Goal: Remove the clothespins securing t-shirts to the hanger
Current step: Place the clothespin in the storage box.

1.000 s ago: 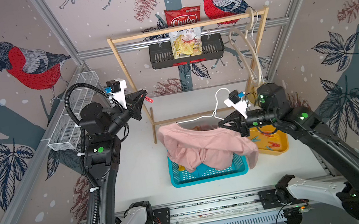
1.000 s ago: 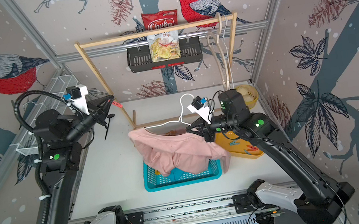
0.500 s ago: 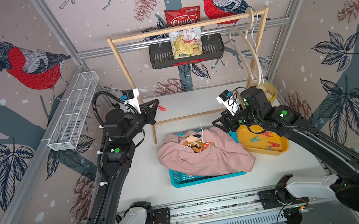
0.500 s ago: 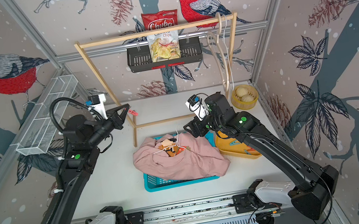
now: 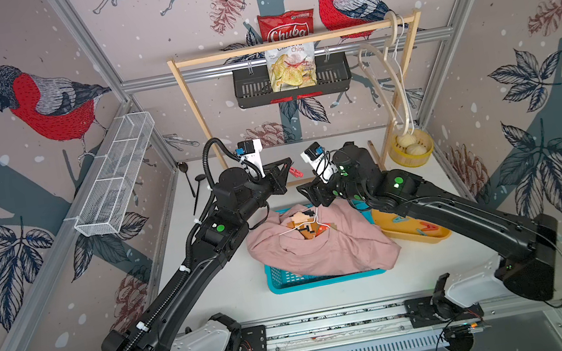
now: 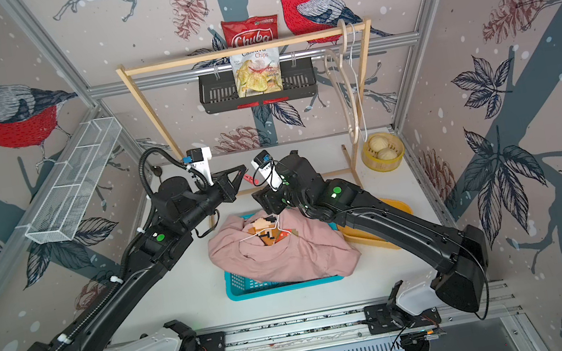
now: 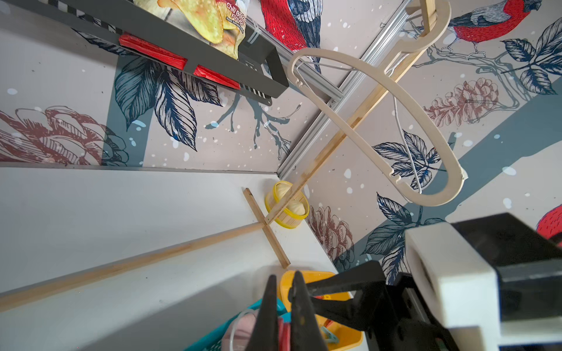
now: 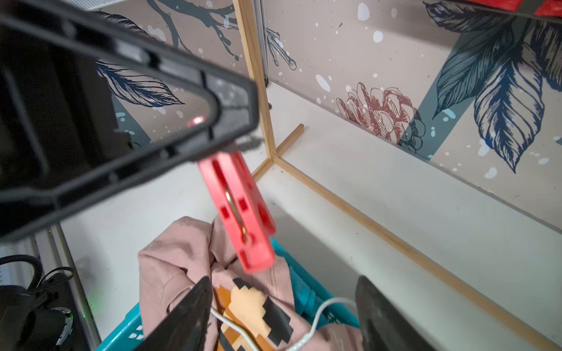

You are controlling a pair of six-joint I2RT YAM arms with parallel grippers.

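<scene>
Right wrist view gives the closest look at the red clothespin (image 8: 237, 209). It hangs in the air just beyond the far edge of the teal basket (image 8: 307, 291), pinched at its upper end by the left gripper (image 8: 243, 142), whose jaws are clamped together on it. Both top views show the same clip (image 5: 295, 172) at the tip of that gripper (image 5: 289, 167), raised clear of the cloth. Inside the basket (image 5: 289, 283) the pink t-shirt (image 5: 326, 253) lies crumpled, filling it and spilling over its right side, with a blocky orange, peach and black print showing at the neck opening. On top of the shirt, over the middle of the basket, rests the white wire hanger (image 5: 301, 226). The right gripper (image 8: 282, 313) hovers over the basket's far edge, high above the shirt. Its jaws are spread wide with nothing between them, and only the hanger wire (image 8: 316, 313) and the print lie below. Just beside the basket on its right sits a yellow tray (image 5: 415, 235), partly under the right arm. It holds small red and light blue pieces that look like more clothespins (image 5: 427, 226), though they are too small to be sure. Beyond the basket stands a wooden rack (image 5: 289, 44) with spare hangers (image 5: 392, 90) at its right end.
</scene>
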